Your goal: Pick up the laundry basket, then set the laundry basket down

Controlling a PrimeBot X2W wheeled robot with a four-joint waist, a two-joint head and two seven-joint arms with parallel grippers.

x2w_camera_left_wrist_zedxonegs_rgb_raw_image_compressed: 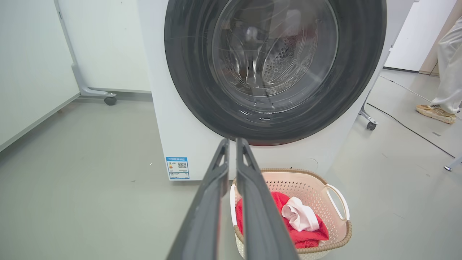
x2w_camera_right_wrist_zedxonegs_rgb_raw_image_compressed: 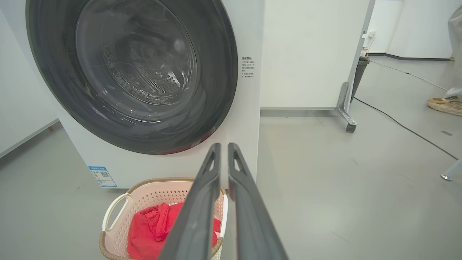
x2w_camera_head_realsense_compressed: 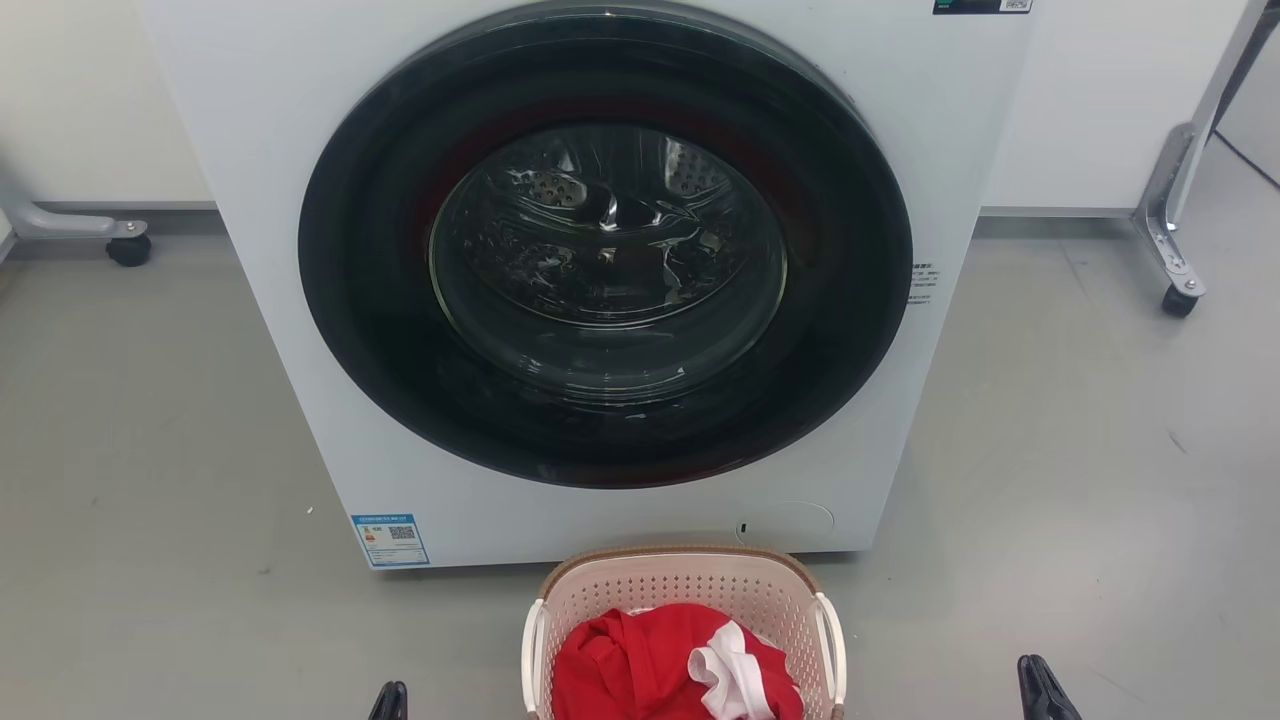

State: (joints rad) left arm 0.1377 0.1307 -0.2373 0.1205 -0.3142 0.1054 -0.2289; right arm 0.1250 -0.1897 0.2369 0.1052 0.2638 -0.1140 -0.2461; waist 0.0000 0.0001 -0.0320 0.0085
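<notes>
The laundry basket (x2w_camera_head_realsense_compressed: 680, 580) stands on the grey floor right in front of the washing machine, cream with perforated walls, a brown woven-look rim and white side handles. Red cloth (x2w_camera_head_realsense_compressed: 630, 665) and a white piece (x2w_camera_head_realsense_compressed: 730, 670) lie in it. My left gripper (x2w_camera_head_realsense_compressed: 390, 700) peeks up at the bottom edge, left of the basket, and my right gripper (x2w_camera_head_realsense_compressed: 1040, 688) further off to its right. In the left wrist view the left gripper (x2w_camera_left_wrist_zedxonegs_rgb_raw_image_compressed: 232, 142) is shut and empty above the basket's (x2w_camera_left_wrist_zedxonegs_rgb_raw_image_compressed: 306, 184) left handle. The right gripper (x2w_camera_right_wrist_zedxonegs_rgb_raw_image_compressed: 223, 146) is shut and empty, off to the right of the basket.
The white washing machine (x2w_camera_head_realsense_compressed: 450, 520) with its round dark door closed rises just behind the basket. Wheeled frame legs stand at the back left (x2w_camera_head_realsense_compressed: 100, 228) and right (x2w_camera_head_realsense_compressed: 1175, 270). A cable (x2w_camera_right_wrist_zedxonegs_rgb_raw_image_compressed: 397, 122) crosses the floor to the right, where a person's shoe (x2w_camera_left_wrist_zedxonegs_rgb_raw_image_compressed: 435, 112) shows.
</notes>
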